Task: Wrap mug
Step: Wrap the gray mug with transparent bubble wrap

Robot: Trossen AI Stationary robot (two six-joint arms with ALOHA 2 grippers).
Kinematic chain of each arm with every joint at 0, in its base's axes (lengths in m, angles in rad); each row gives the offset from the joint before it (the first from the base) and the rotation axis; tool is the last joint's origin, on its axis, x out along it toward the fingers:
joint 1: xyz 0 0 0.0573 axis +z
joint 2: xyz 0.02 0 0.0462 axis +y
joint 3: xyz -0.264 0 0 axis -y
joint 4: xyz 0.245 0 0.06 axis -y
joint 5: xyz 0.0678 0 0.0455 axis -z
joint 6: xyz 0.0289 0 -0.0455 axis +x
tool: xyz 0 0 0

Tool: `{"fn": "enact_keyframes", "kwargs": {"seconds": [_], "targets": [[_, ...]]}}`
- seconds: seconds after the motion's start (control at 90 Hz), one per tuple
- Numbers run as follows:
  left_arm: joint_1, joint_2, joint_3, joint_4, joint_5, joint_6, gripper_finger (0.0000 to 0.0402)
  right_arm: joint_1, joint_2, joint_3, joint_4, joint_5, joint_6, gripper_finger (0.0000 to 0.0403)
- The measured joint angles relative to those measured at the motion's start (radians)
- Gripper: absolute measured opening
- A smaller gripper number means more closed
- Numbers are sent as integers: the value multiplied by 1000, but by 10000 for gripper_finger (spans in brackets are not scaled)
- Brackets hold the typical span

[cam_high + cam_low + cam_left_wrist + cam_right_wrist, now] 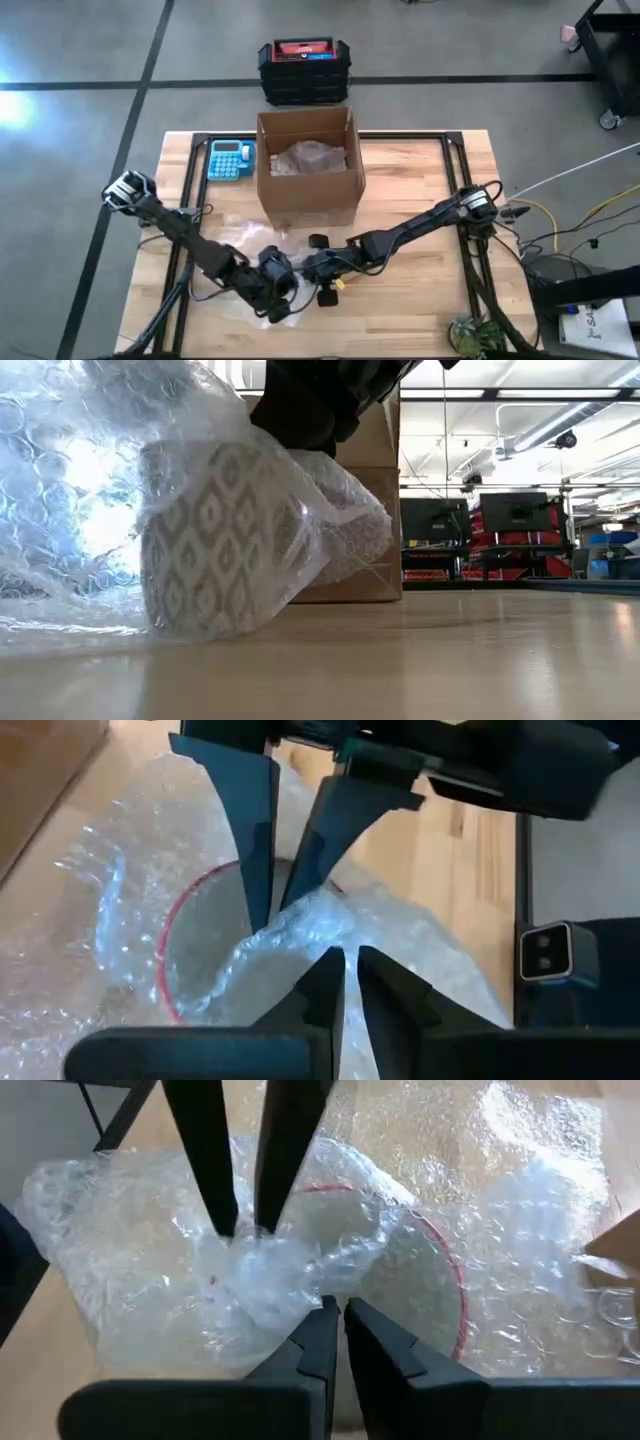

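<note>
The mug (215,540) is standing roughly upright near the table's (420,300) front edge, its long axis running roughly vertical and its red-rimmed mouth (440,1270) facing the two grippers. It is showing a grey-and-white diamond pattern through the bubble wrap (130,1260) draped over it. The left gripper (345,960) and right gripper (335,1315) are meeting over it, each pinching a fold of wrap between nearly closed fingers.

I see open cardboard box (308,165) at table's (420,310) far edge, centre; blue calculator (231,160) just beside it, toward far-left corner; black crate stack (304,70) on floor beyond.
</note>
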Motion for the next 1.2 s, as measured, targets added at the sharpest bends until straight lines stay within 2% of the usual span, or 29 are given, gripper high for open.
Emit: {"fn": "enact_keyframes", "kwargs": {"seconds": [0.289, 0.689, 0.8, 1.044, 1.122, 1.2], "targets": [[21, 6, 0, 36, -32, 10, 20, 0, 0, 0, 2, 1, -2, 14], [55, 159, -10, 51, -22, 47, 20, 0, -21, 2, -19, 3, 6, 14], [58, 176, -12, 36, -13, 38, 20, 5, -65, 58, -111, 0, 6, 14], [58, 179, -14, 39, -4, 32, 20, 9, -143, 159, -453, 5, -13, 14], [57, 179, -14, 48, -4, 29, 20, 12, -166, 156, -572, 50, -1, 14], [57, 179, -15, 59, -3, 29, 20, 22, -169, 130, -705, 154, 26, 14]]}}
